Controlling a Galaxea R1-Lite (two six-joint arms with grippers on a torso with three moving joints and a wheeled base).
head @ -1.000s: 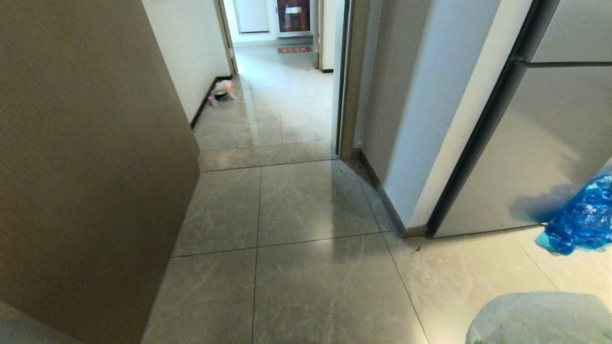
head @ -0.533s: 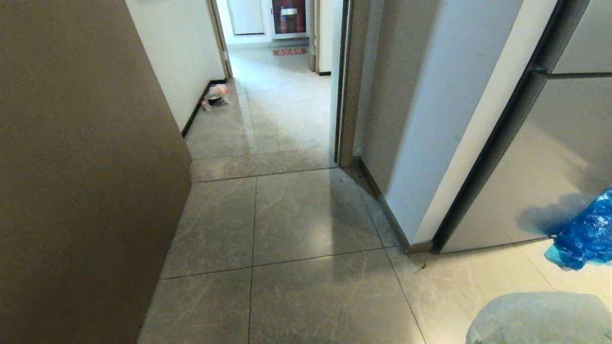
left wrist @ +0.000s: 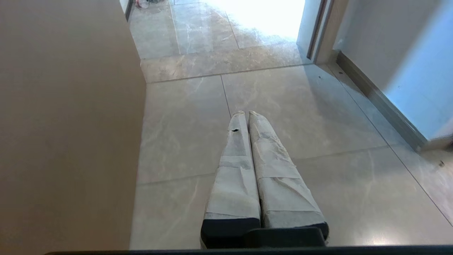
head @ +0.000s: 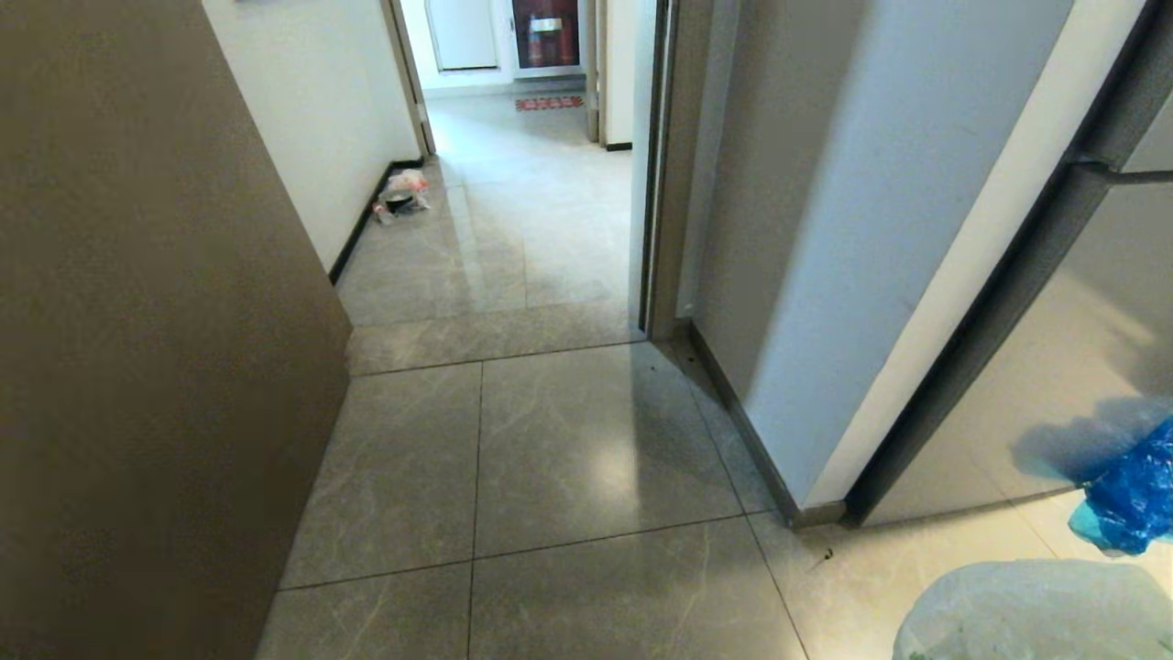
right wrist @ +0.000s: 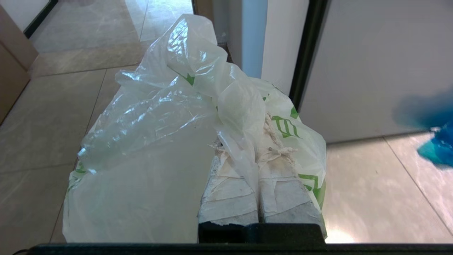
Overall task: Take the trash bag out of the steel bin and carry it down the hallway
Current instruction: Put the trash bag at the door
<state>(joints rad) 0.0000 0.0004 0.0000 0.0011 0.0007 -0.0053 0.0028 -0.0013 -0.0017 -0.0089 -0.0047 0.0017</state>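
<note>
- right gripper: fingers pressed together on a fold of the trash bag; the bag bulged around and ahead of the fingers, off the floor, green print near its rim; in the head view its pale top showed at the lower right corner.
- left gripper: taped fingers closed against each other, nothing between them, pointing out over the grey tiles.
- blue bag: crumpled, at the right edge, just before a grey panel.
- brown panel: filled the left side.
- hallway: lay ahead past the door frame, white wall and dark baseboard on its left.
- pink bag: small, on the floor against that baseboard, far down the hallway.
- steel bin: in no view.
</note>
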